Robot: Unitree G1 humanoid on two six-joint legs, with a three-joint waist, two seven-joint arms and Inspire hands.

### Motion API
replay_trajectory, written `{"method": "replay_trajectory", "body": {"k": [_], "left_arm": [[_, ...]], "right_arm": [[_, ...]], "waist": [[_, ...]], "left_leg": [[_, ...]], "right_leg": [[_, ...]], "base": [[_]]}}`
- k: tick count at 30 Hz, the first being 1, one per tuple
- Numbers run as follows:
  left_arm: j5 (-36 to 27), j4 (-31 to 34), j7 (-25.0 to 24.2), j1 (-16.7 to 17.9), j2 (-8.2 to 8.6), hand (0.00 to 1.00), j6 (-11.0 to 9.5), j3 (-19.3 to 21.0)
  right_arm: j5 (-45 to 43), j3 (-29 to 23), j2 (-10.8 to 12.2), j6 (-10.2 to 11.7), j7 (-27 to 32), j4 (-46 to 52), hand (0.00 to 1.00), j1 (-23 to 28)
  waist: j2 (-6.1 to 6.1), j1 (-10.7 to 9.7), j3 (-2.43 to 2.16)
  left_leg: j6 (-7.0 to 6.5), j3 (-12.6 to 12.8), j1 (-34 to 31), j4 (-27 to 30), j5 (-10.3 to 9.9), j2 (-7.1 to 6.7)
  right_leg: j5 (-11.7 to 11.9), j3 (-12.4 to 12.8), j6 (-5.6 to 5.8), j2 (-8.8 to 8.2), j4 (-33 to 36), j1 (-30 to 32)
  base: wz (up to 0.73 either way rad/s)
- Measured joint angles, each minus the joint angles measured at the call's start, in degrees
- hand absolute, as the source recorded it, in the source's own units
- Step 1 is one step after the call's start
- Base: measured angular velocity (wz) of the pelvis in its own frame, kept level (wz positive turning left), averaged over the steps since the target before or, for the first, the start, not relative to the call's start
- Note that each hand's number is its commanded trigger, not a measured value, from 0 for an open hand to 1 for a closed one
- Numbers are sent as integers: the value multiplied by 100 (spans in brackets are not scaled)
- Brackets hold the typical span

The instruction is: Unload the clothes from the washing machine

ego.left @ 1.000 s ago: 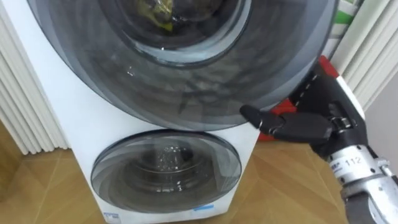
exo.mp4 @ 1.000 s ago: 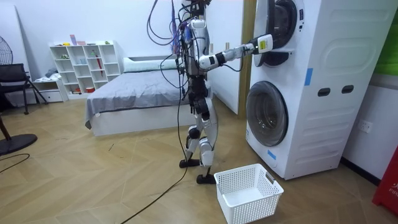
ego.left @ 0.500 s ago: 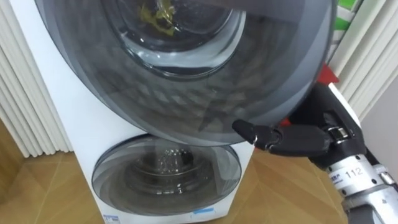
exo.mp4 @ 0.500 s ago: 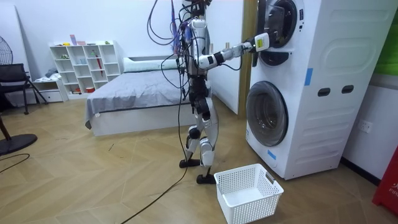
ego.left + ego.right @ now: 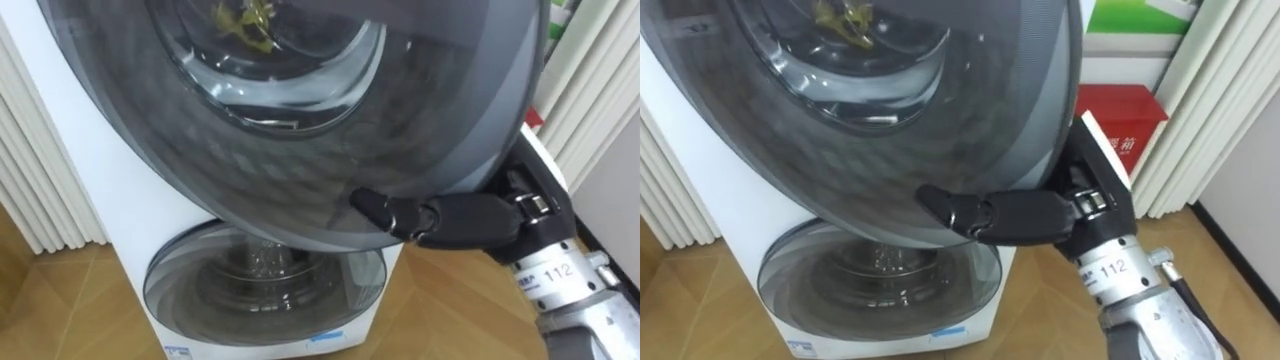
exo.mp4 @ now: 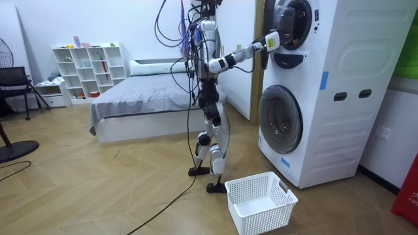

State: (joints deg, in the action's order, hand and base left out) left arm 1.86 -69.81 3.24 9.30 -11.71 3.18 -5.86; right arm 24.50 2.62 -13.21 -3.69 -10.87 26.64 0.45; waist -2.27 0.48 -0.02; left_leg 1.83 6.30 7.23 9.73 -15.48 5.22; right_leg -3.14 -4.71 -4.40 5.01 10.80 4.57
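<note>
Washing machine (image 6: pixel 326 98) body white, small blue stickers on side and at bottom front
Upper door (image 5: pixel 400 120) smoky dark grey, see-through, faint mesh-like reflections across it
Lower door (image 5: pixel 260 280) same smoky grey, ringed
Clothes (image 5: pixel 245 18) behind upper glass yellow-green
Right hand (image 5: pixel 450 218) glossy black, wrist silver
Basket (image 6: pixel 260 202) white, lattice walls
Floor (image 6: pixel 98 189) warm brown wood, plank pattern
Box (image 5: pixel 1120 125) beside machine red
Ribbed panels (image 5: pixel 30 170) white, vertical lines
Bed (image 6: pixel 144 98) grey cover
Shelf (image 6: pixel 85 72) white
</note>
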Motion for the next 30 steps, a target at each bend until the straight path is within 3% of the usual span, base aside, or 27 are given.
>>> {"method": "replay_trajectory", "body": {"k": [15, 18, 22, 30], "left_arm": [[100, 11, -142, -244, -68, 0, -31, 4], [100, 2, -153, -245, -78, 0, -73, 4], [95, 4, -159, -243, -125, 0, -85, 2], [-9, 37, -138, -232, -169, 0, -85, -5]], "right_arm": [[-21, 415, -7, -41, -426, 131, 0, -65], [-21, 498, 12, -93, -582, 135, 0, -122], [-29, 558, 46, -122, -810, 135, 0, -126], [-120, 715, 49, -138, -804, 135, 0, -122]], "waist": [[-30, 184, -38], [-34, 178, -36], [-90, 175, -15], [-136, 148, -33]], "left_leg": [[122, -22, -74, 35, 96, 31], [128, -44, -124, 119, 99, 31], [172, -181, -178, 177, 126, 30], [241, -474, -306, 202, 178, 40]], "right_leg": [[-72, -27, -167, -16, 274, 235], [-121, -81, -120, -41, 297, 240], [-151, -215, -139, -82, 310, 240], [-154, -486, -180, -139, 306, 242]], "base": [[-3], [5], [17], [17]]}}
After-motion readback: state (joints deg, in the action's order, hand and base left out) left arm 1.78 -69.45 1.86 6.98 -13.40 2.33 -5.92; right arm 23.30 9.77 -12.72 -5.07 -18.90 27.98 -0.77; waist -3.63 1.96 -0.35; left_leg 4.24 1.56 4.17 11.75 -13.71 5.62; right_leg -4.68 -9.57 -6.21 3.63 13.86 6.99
